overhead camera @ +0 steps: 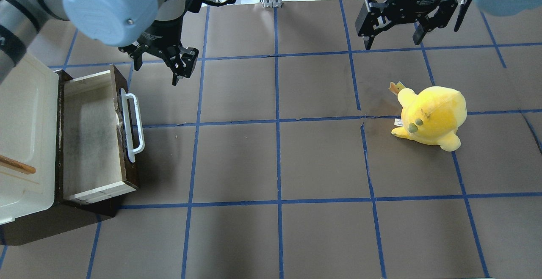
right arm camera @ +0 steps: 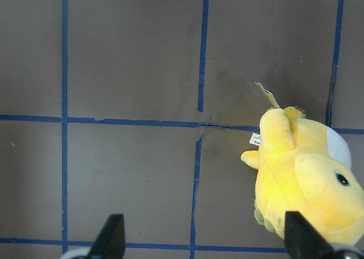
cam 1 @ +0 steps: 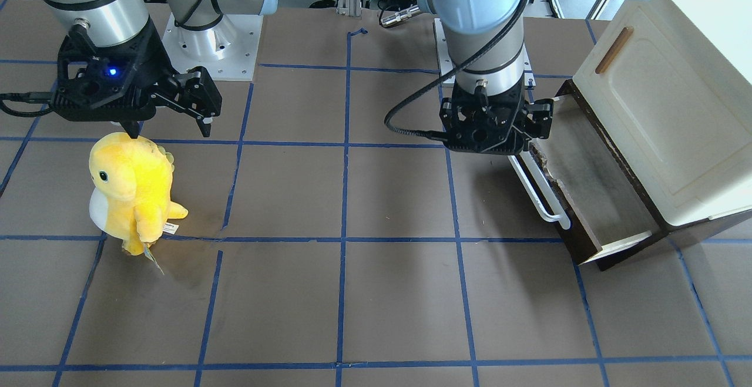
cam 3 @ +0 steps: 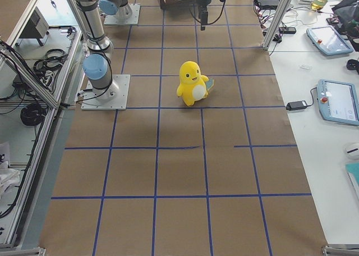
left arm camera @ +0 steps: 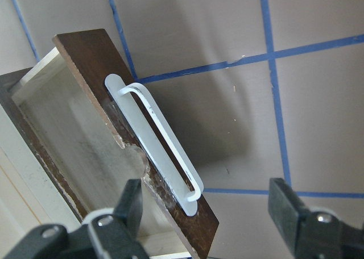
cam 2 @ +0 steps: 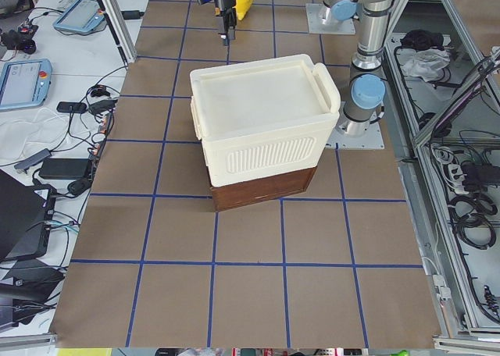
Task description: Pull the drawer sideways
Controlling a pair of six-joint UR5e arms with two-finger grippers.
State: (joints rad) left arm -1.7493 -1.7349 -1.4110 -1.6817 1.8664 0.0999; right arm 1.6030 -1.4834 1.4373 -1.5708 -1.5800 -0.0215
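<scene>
The dark brown drawer (overhead camera: 89,139) stands pulled out of the cabinet at the table's left, showing its pale inside and its white bar handle (overhead camera: 134,128). It also shows in the front-facing view (cam 1: 593,190). My left gripper (overhead camera: 154,71) is open and empty, and hovers near the handle's robot-side end without touching it. In the left wrist view the handle (left arm camera: 156,140) lies ahead of the two spread fingers (left arm camera: 128,205). My right gripper (overhead camera: 391,44) is open and empty, far off at the right.
A cream cabinet (overhead camera: 21,131) with a small brown handle sits on the drawer's housing. A yellow plush toy (overhead camera: 432,116) stands on the brown mat just in front of the right gripper, and shows in the right wrist view (right arm camera: 301,179). Blue tape lines grid the table.
</scene>
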